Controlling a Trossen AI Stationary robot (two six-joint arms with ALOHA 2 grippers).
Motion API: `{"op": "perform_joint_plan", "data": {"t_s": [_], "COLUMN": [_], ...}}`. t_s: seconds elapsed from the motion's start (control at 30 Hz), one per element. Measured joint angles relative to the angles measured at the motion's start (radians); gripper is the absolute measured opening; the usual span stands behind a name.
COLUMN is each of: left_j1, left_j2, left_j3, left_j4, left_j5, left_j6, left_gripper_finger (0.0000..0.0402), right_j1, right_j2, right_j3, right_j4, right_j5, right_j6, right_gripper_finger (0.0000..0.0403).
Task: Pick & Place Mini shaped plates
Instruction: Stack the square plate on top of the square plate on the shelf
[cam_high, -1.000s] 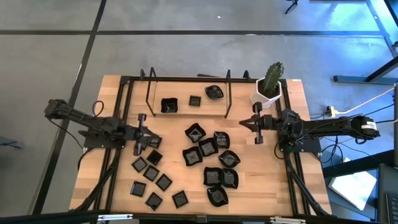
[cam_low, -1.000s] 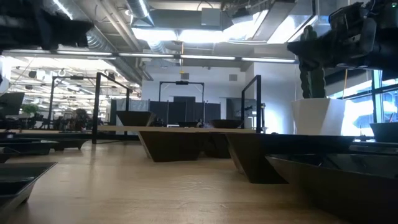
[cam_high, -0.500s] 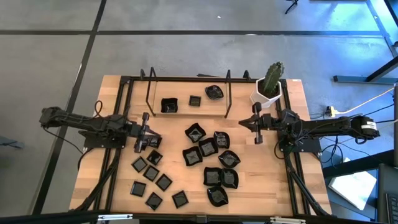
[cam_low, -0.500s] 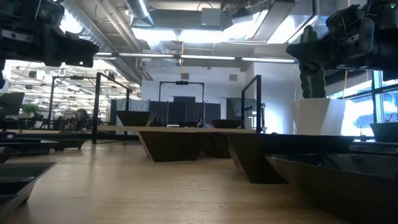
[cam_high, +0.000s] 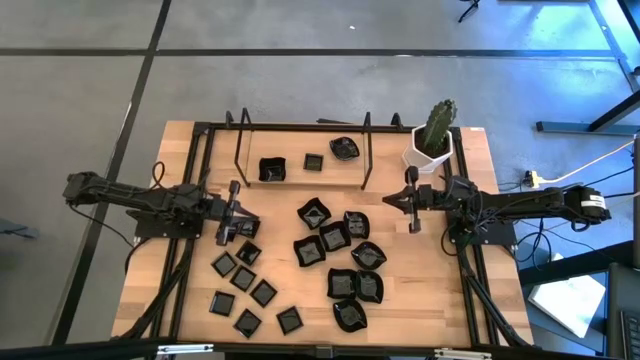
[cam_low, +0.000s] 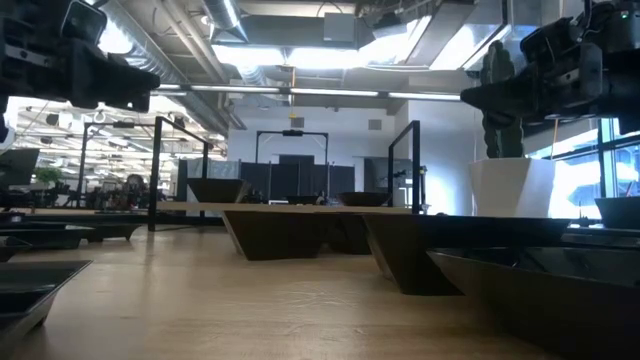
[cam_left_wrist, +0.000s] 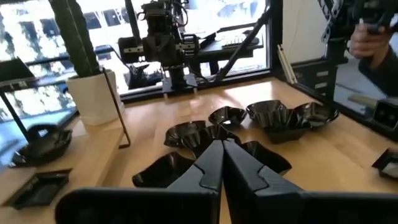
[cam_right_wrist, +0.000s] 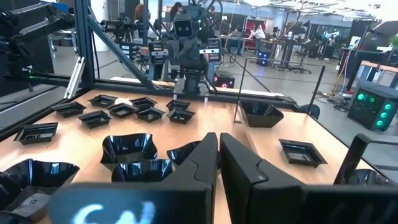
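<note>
Mini shaped plates, small glossy black dishes, lie on the wooden table. Several flat squares (cam_high: 247, 282) sit at the near left. Several larger wavy-edged ones (cam_high: 340, 260) are grouped in the middle, and three (cam_high: 313, 161) lie on a raised wooden shelf between black wire frames at the far edge. My left gripper (cam_high: 252, 222) hovers level above the left group, shut and empty (cam_left_wrist: 222, 144). My right gripper (cam_high: 388, 198) hovers level at the right of the middle group. It is also shut with nothing between its fingers (cam_right_wrist: 217, 135).
A white pot with a cactus (cam_high: 432, 140) stands at the far right, close behind my right gripper. The black wire frames (cam_high: 240, 140) and black frame rails (cam_high: 200, 170) border the working area. A person's hand (cam_left_wrist: 367, 38) shows beyond the table's edge.
My left arm has swung a little toward the table's far edge, its wrist has rolled, and then it has held still. My right gripper has sunk slightly in place. No plate has moved.
</note>
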Motion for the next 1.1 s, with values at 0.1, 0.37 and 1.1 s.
{"op": "perform_joint_plan", "data": {"t_s": [0.1,0.37,1.1], "left_j1": [0.000,0.000,0.000], "left_j2": [0.000,0.000,0.000], "left_j3": [0.000,0.000,0.000], "left_j4": [-0.019,-0.022,-0.030], "left_j5": [0.000,-0.091,-0.354], "left_j6": [-0.017,0.048,0.057], "left_gripper_finger": [0.0004,0.0006,0.0009], "right_j1": [0.000,-0.001,0.399], "right_j2": [0.000,0.057,1.084], "right_j3": [0.000,0.174,1.294], "right_j4": [-0.005,-0.282,-1.022], "right_j5": [0.001,0.075,-0.091], "right_j6": [0.000,0.093,-0.036], "right_gripper_finger": [0.0021,0.0014,0.0091]}}
